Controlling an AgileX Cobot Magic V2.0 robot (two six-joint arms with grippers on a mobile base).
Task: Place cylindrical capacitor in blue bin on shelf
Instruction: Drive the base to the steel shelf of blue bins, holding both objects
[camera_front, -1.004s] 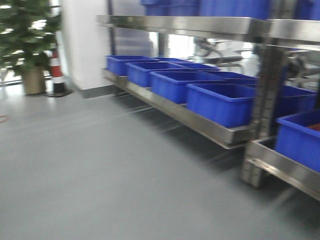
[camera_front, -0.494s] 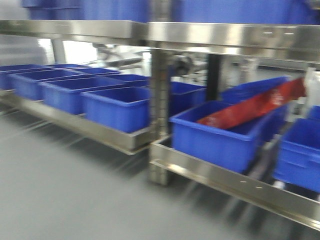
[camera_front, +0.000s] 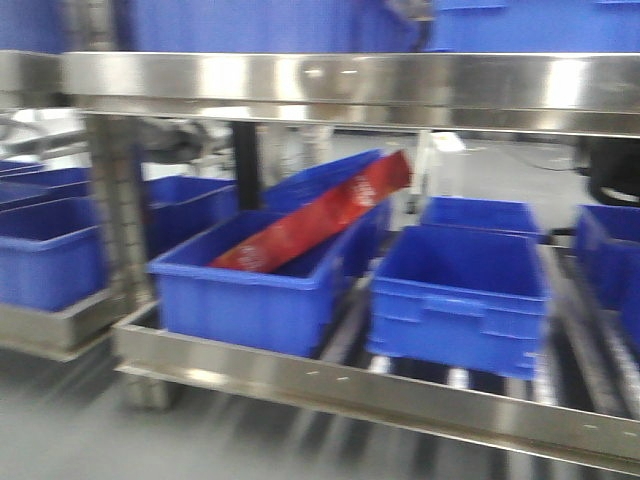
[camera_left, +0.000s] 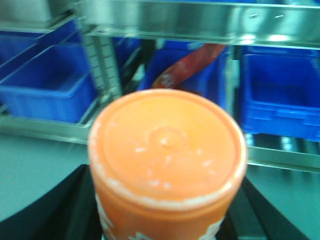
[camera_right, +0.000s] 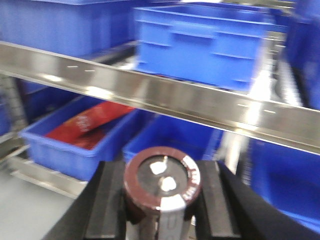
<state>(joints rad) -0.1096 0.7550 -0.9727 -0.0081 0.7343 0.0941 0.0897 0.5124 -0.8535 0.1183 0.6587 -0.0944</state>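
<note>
The capacitor (camera_right: 162, 177) stood upright in the right claw (camera_right: 163, 207), whose black fingers (camera_right: 111, 200) were clenched against its dark sides. Its dark top, with two small terminals, faced the wrist camera. It hung in front of the shelf (camera_front: 340, 88), outside the steel rails and not yet over any bin.

The left claw (camera_left: 165, 222) was grasping an orange can (camera_left: 167, 155), with dark fingers pressed to both sides of it.

On the lower tier, the front view showed a blue bin (camera_front: 250, 295) with a red packet (camera_front: 320, 218) leaning across it. Just beside it was an empty bin (camera_front: 455, 300), which looked the better target. All views were smeared, so finer detail could not be read.

The capacitor would probably handle as a light, rigid little drum. Its glossy sleeve was likely slippery, and being round it could twist or slide down between flat fingers if the squeeze slackened. The sides of the sleeve, around mid-height, seemed the right place to hold it, as the claw did. That kept pressure off the terminals on top, which looked like the only delicate part. Once released it would probably roll or bounce on hard plastic, so a low release inside the bin walls seemed wise
</note>
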